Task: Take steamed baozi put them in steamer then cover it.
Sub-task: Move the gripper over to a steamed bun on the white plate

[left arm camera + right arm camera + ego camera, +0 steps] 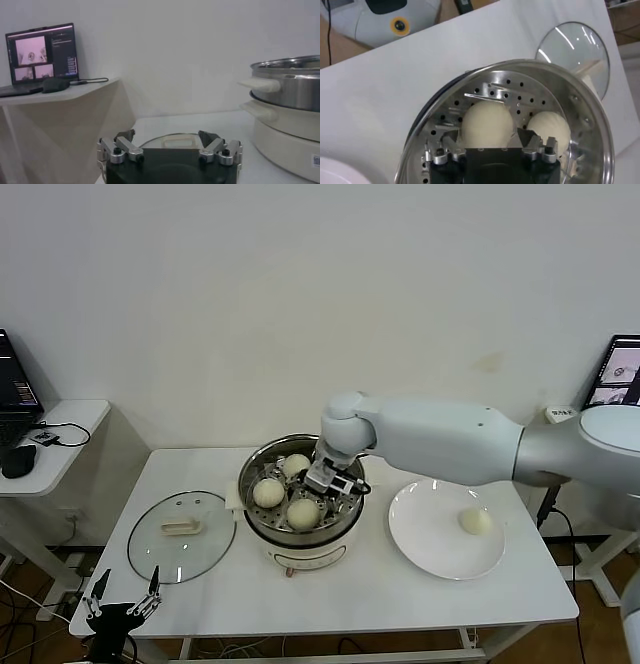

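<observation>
The steel steamer (252, 469) stands on its cream cooker base mid-table and holds three baozi (268, 492), (295, 465), (303, 513). My right gripper (334, 496) reaches down inside the steamer, open. In the right wrist view its gripper (489, 136) has a finger on each side of one baozi (487, 117) that rests on the perforated floor, with a second baozi (549, 127) beside it. A fourth baozi (474, 521) lies on the white plate (420, 534). The glass cover (182, 534) lies flat on the table, left of the steamer. My left gripper (122, 599) is held up at the table's front left corner, open and empty.
The left wrist view shows the left gripper (167, 136), the cover's handle (176, 142) just beyond it, and the steamer wall (290, 82). A side table with a laptop (12, 399) stands to the left. Another screen (618, 374) stands at the far right.
</observation>
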### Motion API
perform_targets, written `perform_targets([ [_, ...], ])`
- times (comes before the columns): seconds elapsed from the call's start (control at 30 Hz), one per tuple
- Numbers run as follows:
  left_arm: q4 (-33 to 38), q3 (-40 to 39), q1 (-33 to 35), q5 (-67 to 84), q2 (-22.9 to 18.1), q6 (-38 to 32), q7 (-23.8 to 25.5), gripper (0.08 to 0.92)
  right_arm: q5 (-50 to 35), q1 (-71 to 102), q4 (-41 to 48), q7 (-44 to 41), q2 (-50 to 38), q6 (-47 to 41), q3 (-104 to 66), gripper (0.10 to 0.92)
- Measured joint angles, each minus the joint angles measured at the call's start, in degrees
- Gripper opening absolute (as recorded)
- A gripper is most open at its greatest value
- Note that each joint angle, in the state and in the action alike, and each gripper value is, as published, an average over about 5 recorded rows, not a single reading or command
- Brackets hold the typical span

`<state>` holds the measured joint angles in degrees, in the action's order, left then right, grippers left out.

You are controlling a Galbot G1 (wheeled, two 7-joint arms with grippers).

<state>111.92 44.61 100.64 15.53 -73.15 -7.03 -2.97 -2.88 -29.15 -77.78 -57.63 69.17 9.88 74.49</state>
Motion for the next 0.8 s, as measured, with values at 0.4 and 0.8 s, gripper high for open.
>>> perform_targets([
  [0.4, -0.6, -0.1, -0.9, -0.1, 0.8, 0.2, -0.1, 0.823, -1.8, -1.0, -2.1, 1.1, -6.7, -2.8, -3.6, 0.823],
  [0.8, -0.7, -1.0, -2.1, 0.0, 1.8, 1.1, -0.1, 0.823, -1.5, -0.2, -6.0, 0.1, -21.7, -14.2, -8.2, 0.823],
])
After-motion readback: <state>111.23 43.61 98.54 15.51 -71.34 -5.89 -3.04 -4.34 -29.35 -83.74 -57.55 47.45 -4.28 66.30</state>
